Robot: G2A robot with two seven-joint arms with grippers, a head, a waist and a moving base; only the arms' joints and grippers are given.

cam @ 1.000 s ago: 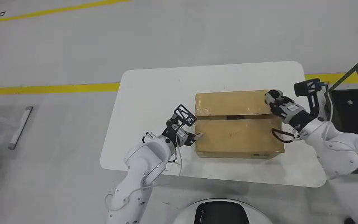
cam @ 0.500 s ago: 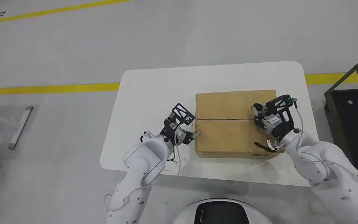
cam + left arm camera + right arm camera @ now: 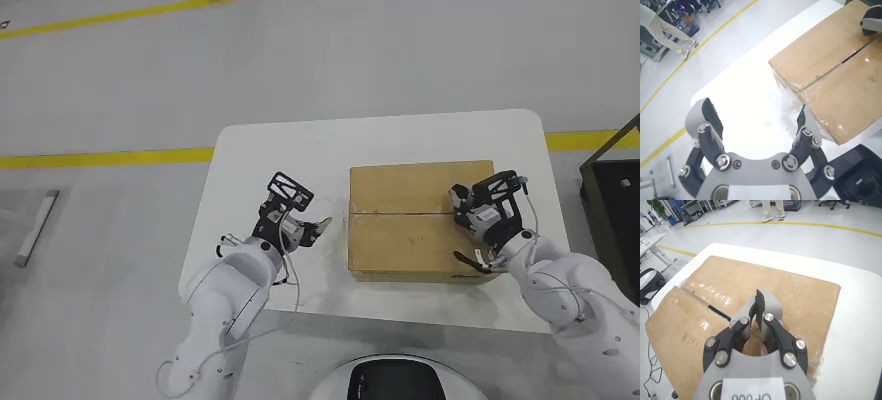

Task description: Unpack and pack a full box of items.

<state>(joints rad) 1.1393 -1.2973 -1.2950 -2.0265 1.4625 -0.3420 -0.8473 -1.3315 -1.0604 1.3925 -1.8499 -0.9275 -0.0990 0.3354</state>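
Observation:
A closed brown cardboard box lies on the right half of the white table, its two top flaps meeting at a taped seam. My left gripper hangs open just off the box's left end, nothing between its fingers. In the left wrist view the box lies a short way past the open left gripper. My right gripper is shut and empty, low over the box top beside the seam. A narrow slit in the seam shows past the right gripper.
Crumpled clear tape hangs off the box's left end. A dark frame stands just off the table's right edge. Bare table lies left of and behind the box. A grey bar lies on the floor far left.
My left gripper has drawn back leftward from the box's end. The right gripper swung from the box's right edge onto its top, then held still. The dark gap at the seam has narrowed.

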